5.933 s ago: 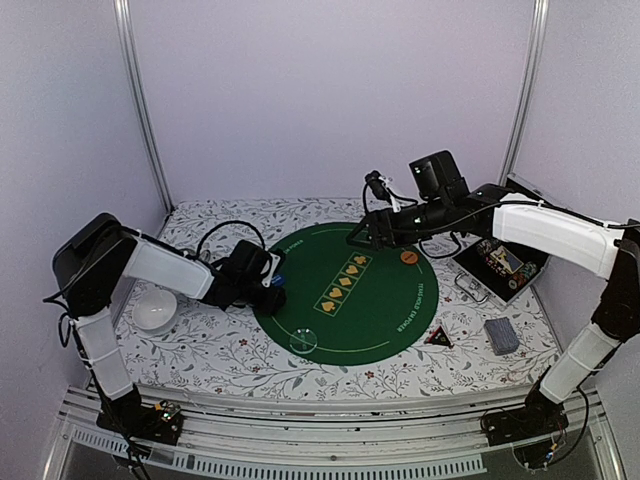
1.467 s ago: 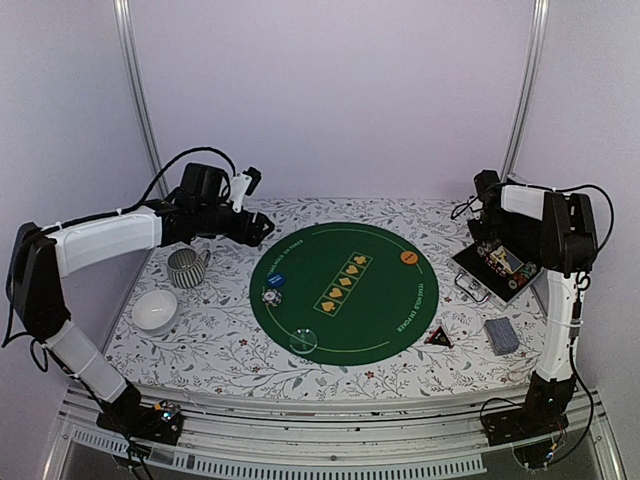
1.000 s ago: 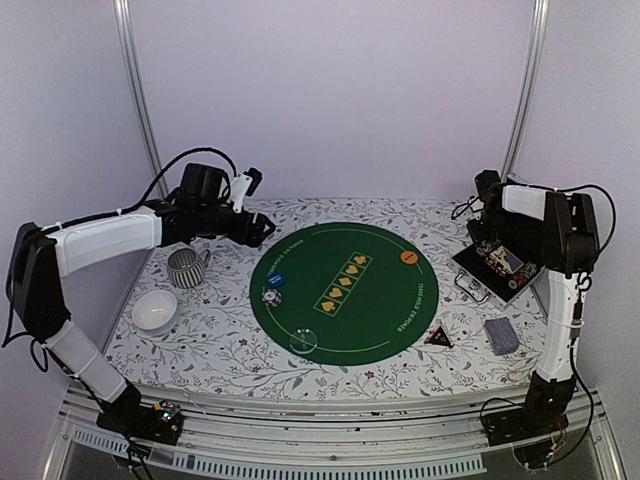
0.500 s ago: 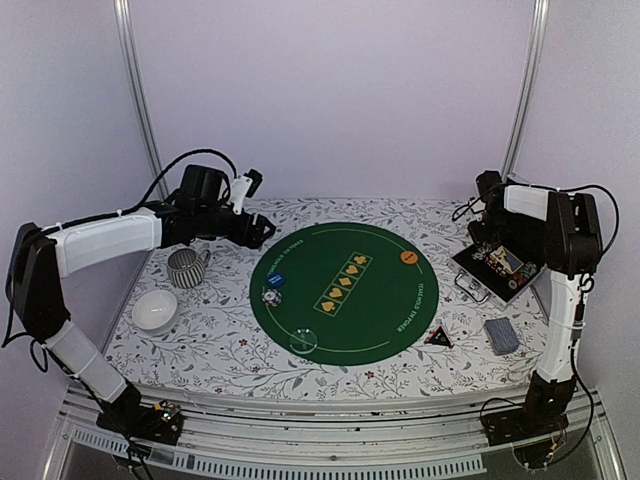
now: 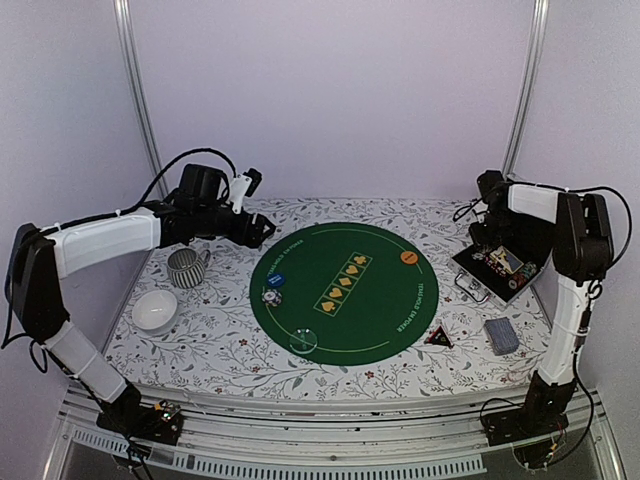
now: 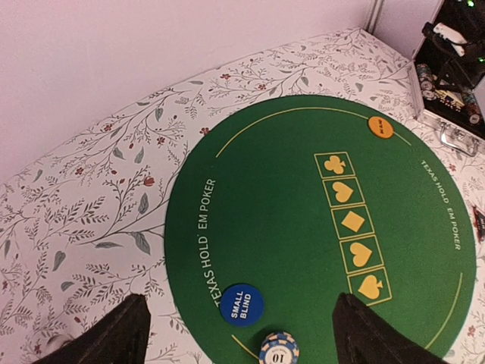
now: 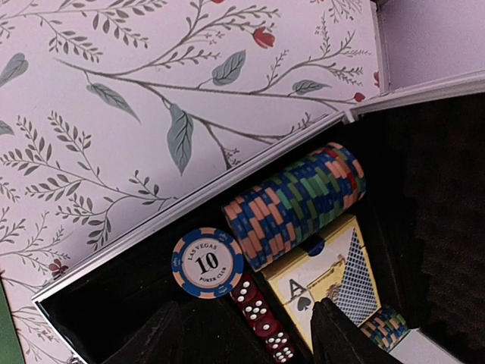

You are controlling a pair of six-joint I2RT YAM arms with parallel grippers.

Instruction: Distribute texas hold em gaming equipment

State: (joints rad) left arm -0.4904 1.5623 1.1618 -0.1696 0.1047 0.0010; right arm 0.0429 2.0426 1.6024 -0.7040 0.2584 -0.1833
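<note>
Now right gripper [image 7: 244, 315] hangs spread, empty, over case [image 7: 432, 197] at desk's right edge, likely lined up for chip stack [image 7: 295, 201]; left gripper [image 6: 239, 303] spread, empty, near far-left corner, out of way.

- I see a table [image 5: 230, 350] with a floral-print top.
- Round green poker mat [image 5: 370, 300]: centre.
- Striped mug [image 5: 184, 268] and white bowl [image 5: 155, 310]: left of the mat.
- Open black case [image 5: 480, 290]: far right.
- Deck of grey-blue-backed cards [image 5: 501, 336]: near right, beside a dark triangular marker [image 5: 438, 338] at the mat's edge.
</note>
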